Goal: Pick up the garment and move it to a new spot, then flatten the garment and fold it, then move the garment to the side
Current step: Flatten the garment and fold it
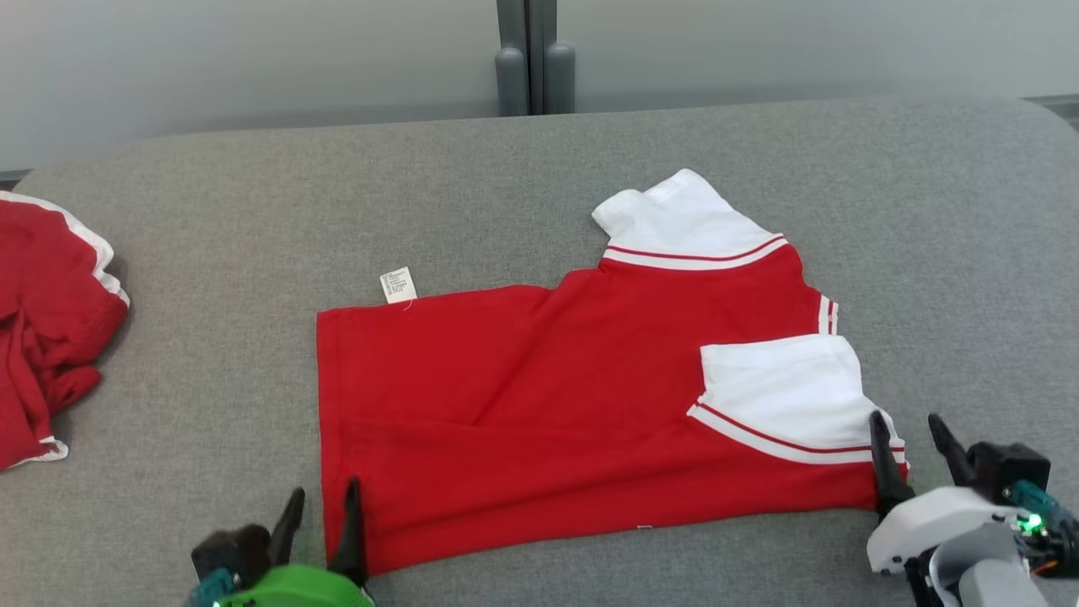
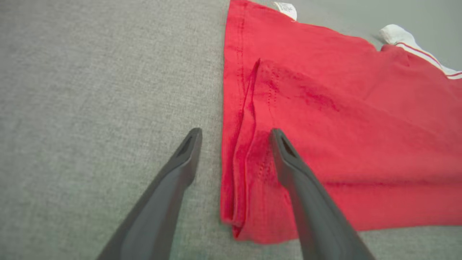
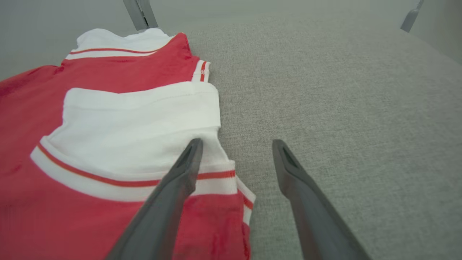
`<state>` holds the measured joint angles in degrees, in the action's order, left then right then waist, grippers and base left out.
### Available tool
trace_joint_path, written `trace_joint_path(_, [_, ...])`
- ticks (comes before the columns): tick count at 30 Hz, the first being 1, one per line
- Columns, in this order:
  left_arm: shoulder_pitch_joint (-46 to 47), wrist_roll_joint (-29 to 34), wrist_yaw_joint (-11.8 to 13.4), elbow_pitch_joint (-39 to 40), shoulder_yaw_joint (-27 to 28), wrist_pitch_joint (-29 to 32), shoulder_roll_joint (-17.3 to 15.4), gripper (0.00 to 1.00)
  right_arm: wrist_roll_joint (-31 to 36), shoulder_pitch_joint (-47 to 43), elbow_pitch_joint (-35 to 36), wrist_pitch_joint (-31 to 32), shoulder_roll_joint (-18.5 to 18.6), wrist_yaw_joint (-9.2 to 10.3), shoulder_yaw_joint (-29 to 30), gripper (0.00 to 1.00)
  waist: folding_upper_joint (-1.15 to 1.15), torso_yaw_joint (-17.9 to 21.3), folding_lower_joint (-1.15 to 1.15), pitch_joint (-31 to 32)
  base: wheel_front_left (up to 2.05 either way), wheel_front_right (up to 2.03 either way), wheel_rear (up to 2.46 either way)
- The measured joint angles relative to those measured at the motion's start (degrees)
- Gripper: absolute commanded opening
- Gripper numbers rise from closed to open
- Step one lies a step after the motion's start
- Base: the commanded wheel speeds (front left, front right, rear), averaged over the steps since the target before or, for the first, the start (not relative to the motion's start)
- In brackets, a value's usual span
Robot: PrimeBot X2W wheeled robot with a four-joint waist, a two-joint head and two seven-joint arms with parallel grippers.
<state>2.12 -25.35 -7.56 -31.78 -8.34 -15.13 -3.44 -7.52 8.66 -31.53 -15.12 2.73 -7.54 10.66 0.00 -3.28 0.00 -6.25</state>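
At the near edge of the grey counter [image 1: 211, 253] stood two pincers, both with fingers apart and holding nothing. The left pincer [image 1: 324, 497] straddled the near left corner of the garment [image 1: 548, 396]. In the left wrist view, one finger [image 2: 187, 151] lay over bare counter and the other over the red hem, where the cloth bunched in a doubled fold. Whether either tip touched the cloth could not be told. Its body was cut off by the bottom edge of the head view.

The right pincer [image 1: 906, 421] straddled the garment's near right corner, one finger over a white sleeve [image 1: 784, 388] and the other over grey counter.

One garment lay spread mid-counter. It was red, with two white sleeves, each trimmed with a red stripe. One small white label [image 1: 398, 285] stuck out at its far left corner, its print too small to read.

Farther left, a second red garment [image 1: 42, 320] lay crumpled, cut off by the frame's edge. Beyond the counter stood two grey posts [image 1: 535, 76], side by side.
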Motion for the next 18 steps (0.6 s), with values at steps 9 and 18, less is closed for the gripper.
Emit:
trace_joint_path(9, [16.6, -1.3, 0.0, -1.7, -2.4, 0.0, -3.8, 1.0, 6.1, 12.3, 1.5, 0.0, 0.0, 0.0, -0.6, 1.0, 0.0, -0.4, 0.0, -6.1, 0.0, 0.0, 0.0])
trace_joint_path(18, [29.3, -5.8, 0.0, -9.4, -8.5, 0.0, -8.6, 1.0, 12.6, 25.7, -3.6, 0.2, 0.0, 0.0, -2.2, 1.0, 0.0, -0.2, 0.0, -13.3, 0.0, 0.0, 0.0])
